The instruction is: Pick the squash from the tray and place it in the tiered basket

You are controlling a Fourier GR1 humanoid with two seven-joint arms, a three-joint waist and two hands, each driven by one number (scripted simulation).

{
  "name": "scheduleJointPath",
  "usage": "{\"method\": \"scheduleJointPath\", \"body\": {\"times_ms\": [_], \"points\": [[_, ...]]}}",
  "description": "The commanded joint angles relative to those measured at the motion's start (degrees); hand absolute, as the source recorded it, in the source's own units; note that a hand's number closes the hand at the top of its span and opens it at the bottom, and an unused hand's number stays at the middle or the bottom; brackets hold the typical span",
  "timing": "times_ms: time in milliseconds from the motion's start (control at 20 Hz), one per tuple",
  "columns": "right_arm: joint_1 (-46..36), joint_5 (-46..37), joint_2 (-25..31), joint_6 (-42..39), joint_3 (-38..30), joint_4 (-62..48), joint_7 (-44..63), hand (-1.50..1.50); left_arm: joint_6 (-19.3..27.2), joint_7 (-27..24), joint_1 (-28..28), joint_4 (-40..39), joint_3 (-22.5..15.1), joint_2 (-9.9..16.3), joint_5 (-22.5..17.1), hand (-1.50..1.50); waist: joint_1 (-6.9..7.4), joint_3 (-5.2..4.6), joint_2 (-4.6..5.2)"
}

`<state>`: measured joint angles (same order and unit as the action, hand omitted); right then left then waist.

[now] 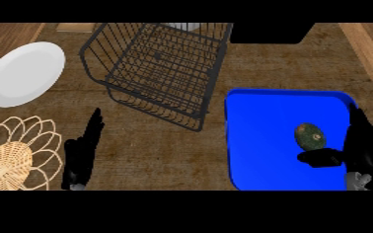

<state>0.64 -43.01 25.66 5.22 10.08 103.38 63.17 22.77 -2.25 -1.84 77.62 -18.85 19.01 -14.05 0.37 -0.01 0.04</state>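
Note:
A small dark green squash (310,135) lies on the blue tray (262,128), toward its right side. My right hand (353,150) stands at the tray's right edge, fingers straight up and thumb reaching left just below the squash, open and not holding it. The black wire tiered basket (157,66) sits at the upper middle of the counter, left of the tray. My left hand (82,153) rests open at the lower left, fingers up, far from the squash.
A white plate (27,74) lies at the far left. A woven wicker trivet (22,153) sits at the lower left, beside my left hand. A black object (270,32) stands at the back, above the tray.

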Motion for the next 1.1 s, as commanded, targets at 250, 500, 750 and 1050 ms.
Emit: {"method": "scheduleJointPath", "body": {"times_ms": [250,500,750,1050], "points": [[-4.60,-0.55,-4.31,-10.33,-0.19,-5.08,8.66,-1.50,-0.43,1.19,-0.70,0.91,0.88,-0.65,1.84,0.00,-0.17,-0.02,-0.09],[-5.92,-0.07,-6.48,-12.60,-1.30,-6.53,10.36,-1.50,-2.48,-0.31,-0.77,-0.85,1.96,-1.24,1.40,0.00,-0.17,-0.03,-0.05],[-4.89,-1.41,-8.73,-9.67,-2.93,-12.62,3.95,-1.50,-2.82,0.19,3.62,-4.14,4.57,-2.64,2.46,0.00,-0.44,0.00,-0.01],[-7.96,1.00,-7.91,-12.78,-7.62,-18.89,0.48,-1.50,0.61,1.27,-0.19,-0.47,0.80,-6.65,6.42,0.00,-0.26,0.02,-0.01]]}}
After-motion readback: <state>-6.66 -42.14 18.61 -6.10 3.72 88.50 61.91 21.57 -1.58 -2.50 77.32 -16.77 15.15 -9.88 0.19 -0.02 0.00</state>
